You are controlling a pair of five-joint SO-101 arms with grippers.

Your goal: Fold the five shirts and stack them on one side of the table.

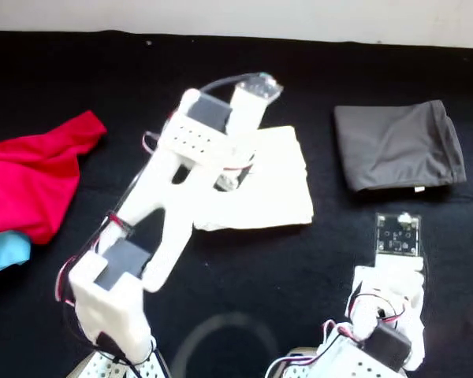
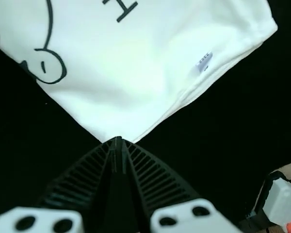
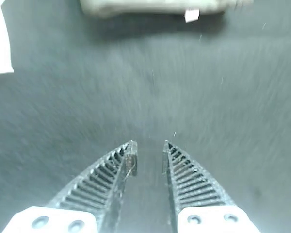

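The left end effector (image 2: 117, 141), jaws together above the white shirt (image 2: 136, 63) mid-way across the surface (image 1: 244, 268), is nearer it than the right end effector (image 3: 148, 151), which has its jaws slightly apart just near of the folded grey shirt (image 1: 398, 146).

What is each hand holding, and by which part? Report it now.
The left hand is shut above the white shirt and holds nothing. The right hand is open and holds nothing.
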